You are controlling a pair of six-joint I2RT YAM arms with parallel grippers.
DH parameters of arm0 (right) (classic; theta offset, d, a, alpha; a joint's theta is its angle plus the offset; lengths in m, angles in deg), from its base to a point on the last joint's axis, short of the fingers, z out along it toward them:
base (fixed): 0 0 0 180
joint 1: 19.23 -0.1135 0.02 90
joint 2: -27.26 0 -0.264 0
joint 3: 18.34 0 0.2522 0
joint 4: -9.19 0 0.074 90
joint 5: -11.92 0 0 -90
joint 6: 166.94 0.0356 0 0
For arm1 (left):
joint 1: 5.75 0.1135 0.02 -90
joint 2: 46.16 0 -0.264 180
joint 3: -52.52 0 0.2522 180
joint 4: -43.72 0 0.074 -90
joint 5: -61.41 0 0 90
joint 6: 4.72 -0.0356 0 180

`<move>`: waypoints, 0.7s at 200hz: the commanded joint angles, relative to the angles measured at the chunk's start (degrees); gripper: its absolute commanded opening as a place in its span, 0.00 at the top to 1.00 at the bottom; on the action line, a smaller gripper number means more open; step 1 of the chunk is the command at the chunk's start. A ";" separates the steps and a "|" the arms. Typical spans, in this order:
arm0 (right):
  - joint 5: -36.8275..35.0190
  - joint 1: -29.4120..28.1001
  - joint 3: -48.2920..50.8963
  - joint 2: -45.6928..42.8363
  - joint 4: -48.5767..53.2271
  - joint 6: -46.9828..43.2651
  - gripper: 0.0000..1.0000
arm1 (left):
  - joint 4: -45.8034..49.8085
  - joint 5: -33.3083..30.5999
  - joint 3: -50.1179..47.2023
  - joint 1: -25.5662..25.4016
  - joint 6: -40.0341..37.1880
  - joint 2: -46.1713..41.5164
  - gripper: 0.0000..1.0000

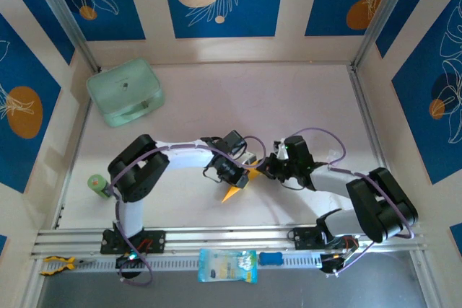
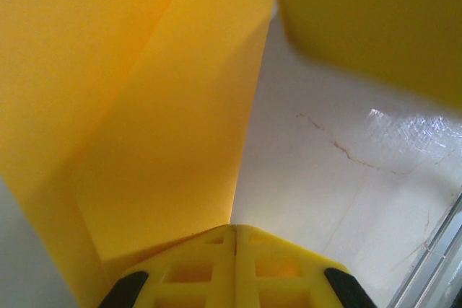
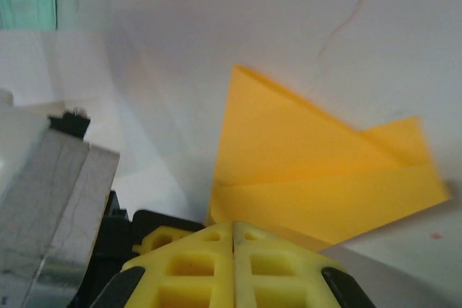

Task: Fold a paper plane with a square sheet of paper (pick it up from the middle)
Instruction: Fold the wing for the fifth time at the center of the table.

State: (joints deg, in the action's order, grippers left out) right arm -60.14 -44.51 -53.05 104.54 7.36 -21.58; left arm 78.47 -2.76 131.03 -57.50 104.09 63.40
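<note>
Roughly mid-table, a bit toward the near edge, top cam has both arms bent inward w/ wrists meeting over the folded paper (image 1: pixel 232 190). It's a small pointed orange-yellow shape, tip aimed near-left, btwn the two wrists. Grip detail is too small to read from up there.

Top cam also gives the surroundings:
- mint-green case (image 1: pixel 126 91) at the far-left corner, well apart from the paper
- small green roll (image 1: pixel 96 183) by the L arm's elbow, near the left wall
- pale blue packet (image 1: pixel 227 265) and a blue item (image 1: pixel 271 258) on the front rail
- yellow-handled tool (image 1: pixel 55 264) at the rail's left end

L wrist cam adds the close-up. L gripper (image 2: pixel 233 230) has its yellow fingers pressed together, seam tight, w/ the paper rising straight out of that seam, so it's pinching the sheet at a crease. A blurred yellow blob (image 2: pixel 375 19) sits top right; can't tell what it is. White tabletop (image 2: pixel 346 200) lies beyond.

R wrist cam: R gripper (image 3: pixel 233 227) is likewise clamped, fingers meeting, the paper's near edge beyond the tips, so it's not pinching the paper. From this side the paper reads as overlapping layers, one point up-left and a flap to the right. A grey part of the L arm (image 3: pixel 50 200) is at left, w/ a sliver of the mint case in the top-left corner.

Count: 2 arms, 2 grippers, 1 paper, 1 case, 1 roll, 1 packet, 1 tool.
</note>
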 commanded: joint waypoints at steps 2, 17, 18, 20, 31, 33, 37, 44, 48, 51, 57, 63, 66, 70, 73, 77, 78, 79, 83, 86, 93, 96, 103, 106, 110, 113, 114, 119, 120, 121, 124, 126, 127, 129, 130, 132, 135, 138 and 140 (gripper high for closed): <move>-0.12 -2.04 -0.93 3.54 -1.08 0.20 0.93 | 2.80 -1.34 -2.23 -0.37 0.74 0.73 0.99; 0.87 -2.14 -1.28 6.63 -2.02 0.15 0.94 | 2.63 -1.39 -2.18 -0.37 0.88 0.57 0.99; 0.87 -2.14 -1.33 6.82 -1.96 0.13 0.94 | 2.64 -1.43 -2.18 -0.37 0.88 0.57 0.99; 0.83 -2.10 -1.34 7.07 -1.84 0.11 0.94 | 2.65 -1.40 -2.22 -0.37 0.88 0.61 0.99; -0.31 -1.44 -1.75 8.29 -0.11 -0.14 0.94 | 2.70 -1.72 -2.33 -0.37 1.13 0.74 0.99; -0.48 -1.20 -1.75 8.43 0.11 -0.24 0.94 | 2.73 -1.74 -2.34 -0.42 1.18 0.74 0.99; -0.69 -0.60 -1.80 8.58 0.33 -0.44 0.94 | 2.73 -1.75 -2.27 -0.36 1.21 0.82 0.99; -0.79 0.72 -1.64 8.76 0.49 -0.75 0.94 | 2.87 -1.82 -2.27 -0.37 1.32 0.99 1.00; -0.87 1.62 -1.47 8.69 0.67 -0.93 0.94 | 2.83 -1.83 -2.37 -0.39 1.32 1.07 1.00; -0.88 2.39 -1.38 8.64 0.80 -1.09 0.94 | 2.83 -1.83 -2.40 -0.39 1.32 1.05 1.00; -0.89 3.92 -1.20 8.52 0.83 -1.29 0.94 | 2.83 -1.87 -2.59 -0.36 1.32 1.10 1.00; -0.69 5.43 -1.11 8.38 0.75 -1.65 0.94 | 2.75 -1.92 -2.65 -0.36 1.39 1.09 1.00; -0.58 6.20 -1.02 8.40 0.74 -1.84 0.94 | 2.69 -1.98 -2.62 -0.37 1.40 1.12 1.00; -0.30 7.21 -1.03 8.27 0.62 -1.90 0.94 | 2.76 -1.93 -2.61 -0.32 1.41 1.16 1.00; 0.07 7.87 -1.08 8.20 0.51 -2.08 0.94 | 2.74 -1.92 -2.67 -0.37 1.41 1.18 1.00; 0.51 8.59 -1.16 8.16 0.40 -2.24 0.94 | 2.82 -1.89 -2.62 -0.37 1.41 1.27 1.00; 0.56 8.81 -1.18 8.16 0.40 -2.25 0.94 | 2.82 -1.86 -2.57 -0.37 1.36 1.27 1.00; 0.72 9.04 -1.23 8.16 0.39 -2.35 0.94 | 2.82 -1.84 -2.55 -0.37 1.34 1.27 1.00; 1.06 9.70 -1.33 8.13 0.43 -2.46 0.94 | 2.87 -1.87 -2.52 -0.36 1.32 1.32 1.00; 1.32 10.15 -1.45 8.14 0.56 -2.60 0.94 | 2.83 -1.84 -2.52 -0.35 1.35 1.35 1.00; 1.69 10.87 -1.93 7.96 0.90 -2.85 0.94 | 2.87 -1.92 -2.47 -0.37 1.40 1.36 1.00; 1.93 11.13 -2.10 7.88 0.97 -2.90 0.94 | 2.86 -1.92 -2.47 -0.42 1.41 1.36 1.00; 2.39 11.35 -2.40 7.54 1.02 -3.01 0.94 | 2.83 -1.95 -2.47 -0.31 1.41 1.36 1.00; 2.57 11.32 -2.44 7.34 0.94 -2.91 0.94 | 2.76 -1.92 -2.47 -0.36 1.47 1.36 1.00; 2.79 11.18 -2.48 6.93 0.75 -2.75 0.93 | 2.80 -1.92 -2.49 -0.37 1.46 1.36 1.00; 2.88 11.01 -2.44 6.71 0.56 -2.55 0.93 | 2.80 -1.92 -2.49 -0.36 1.49 1.36 1.00; 2.89 10.94 -2.43 6.60 0.47 -2.45 0.93 | 2.81 -1.92 -2.51 -0.37 1.49 1.32 1.00; 2.90 10.60 -2.24 5.95 0.19 -2.16 0.93 | 2.79 -1.92 -2.53 -0.37 1.49 1.27 1.00; 2.85 10.43 -2.20 5.82 0.16 -2.08 0.93 | 2.81 -1.96 -2.57 -0.37 1.49 1.27 1.00; 2.83 10.34 -2.14 5.71 0.10 -2.00 0.93 | 2.77 -1.94 -2.55 -0.37 1.49 1.27 1.00; 2.68 9.96 -2.02 5.25 0.05 -1.75 0.93 | 2.80 -1.92 -2.62 -0.37 1.49 1.20 1.00; 2.64 9.67 -2.02 5.01 0.04 -1.59 0.93 | 2.80 -1.92 -2.66 -0.37 1.49 1.19 1.00; 2.55 9.56 -1.96 4.78 0.04 -1.53 0.93 | 2.81 -2.01 -2.63 -0.37 1.49 1.19 1.00; 2.30 9.26 -1.92 4.52 0.04 -1.38 0.93 | 2.78 -2.03 -2.66 -0.37 1.49 1.12 1.00; 2.25 9.10 -1.91 4.40 0.04 -1.30 0.93 | 2.80 -2.02 -2.64 -0.37 1.49 1.11 1.00; 1.99 8.80 -1.86 4.14 0.04 -1.19 0.93 | 2.73 -2.01 -2.68 -0.37 1.49 1.03 1.00; 1.63 8.29 -1.73 3.64 0.12 -0.96 0.92 | 2.74 -2.08 -2.74 -0.37 1.49 1.01 1.00; 1.17 7.74 -1.65 3.31 0.12 -0.64 0.92 | 2.74 -2.16 -2.78 -0.37 1.49 0.96 1.00; 0.84 7.36 -1.58 3.01 0.13 -0.43 0.92 | 2.65 -2.18 -2.83 -0.39 1.56 0.93 1.00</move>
State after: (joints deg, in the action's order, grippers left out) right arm -59.07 -34.41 -54.23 110.94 6.90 -22.85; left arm 77.88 -2.76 130.66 -57.52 104.90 63.25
